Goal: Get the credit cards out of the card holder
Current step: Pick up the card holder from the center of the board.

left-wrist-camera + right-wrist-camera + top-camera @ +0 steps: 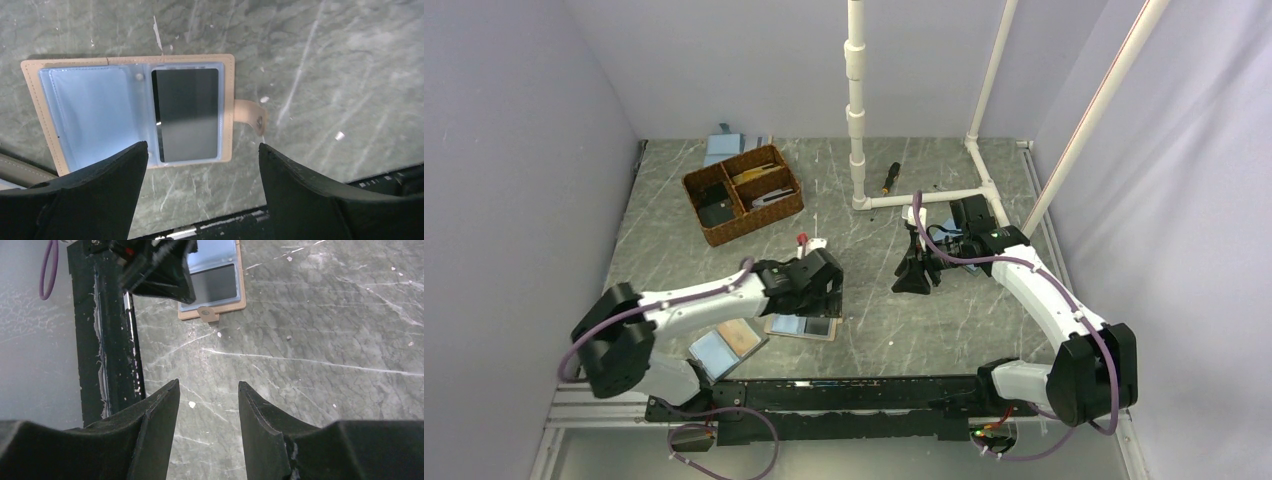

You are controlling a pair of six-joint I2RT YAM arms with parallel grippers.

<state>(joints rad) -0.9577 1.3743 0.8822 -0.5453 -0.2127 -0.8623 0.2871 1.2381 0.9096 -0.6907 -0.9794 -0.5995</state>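
1. While hanging over the marbled table (325,75), kept the left gripper (202,147) released: jaws spread wide, grasping nothing.
2. Found the card holder (130,107) opened flat on the table just ahead of the left fingertips, touching neither, with its near edge lined up with the gap between them.
3. Noted tan edging all round the card holder, a light-blue panel on the left of the wrist view and a clear sleeve on the right, with a dark card (187,115) lying inside that sleeve.
4. Saw a tan strap (250,116) with a snap stud sticking out from the sleeve side, curling up off the table.
5. Seen from above, placed the card holder just on the near side of the left gripper's head, close to the black rail (844,390) between the arm bases.
6. Spotted a second folder (729,345) with one brown half beside it, toward the left arm's base and partly under that arm.
7. Found the right gripper (208,384) well apart from the card holder, over bare table, jaws partly apart and grasping nothing.
8. Through the right wrist view, caught the card holder at the top edge, partly hidden behind the left gripper's dark body.
9. Noted a wicker basket (754,222) at the back left and a screwdriver (889,178) beside the white pipe frame (856,100).
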